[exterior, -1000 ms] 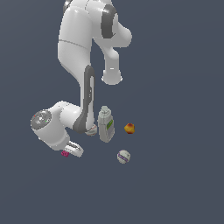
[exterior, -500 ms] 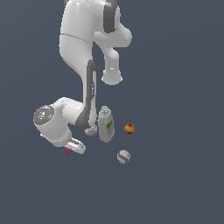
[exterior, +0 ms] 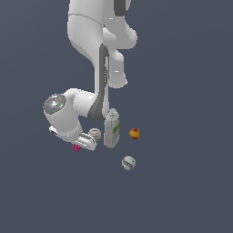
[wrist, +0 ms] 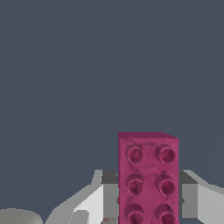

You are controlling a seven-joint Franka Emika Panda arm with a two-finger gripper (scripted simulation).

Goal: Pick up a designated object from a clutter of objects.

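Raised up, claw (exterior: 78,146) astride magenta brick (wrist: 148,179)

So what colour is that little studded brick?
Magenta-pink; the brick shows best in the wrist view, between the tool's fingers.

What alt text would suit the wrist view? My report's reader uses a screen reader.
A magenta studded toy brick fills the near part of the picture, sitting between the two grey fingers of the robot's hand. Beyond it lies only plain dark grey floor.

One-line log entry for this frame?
stage: lift | target: pink brick | hand: fingers either side of brick | bottle: upright, nudged
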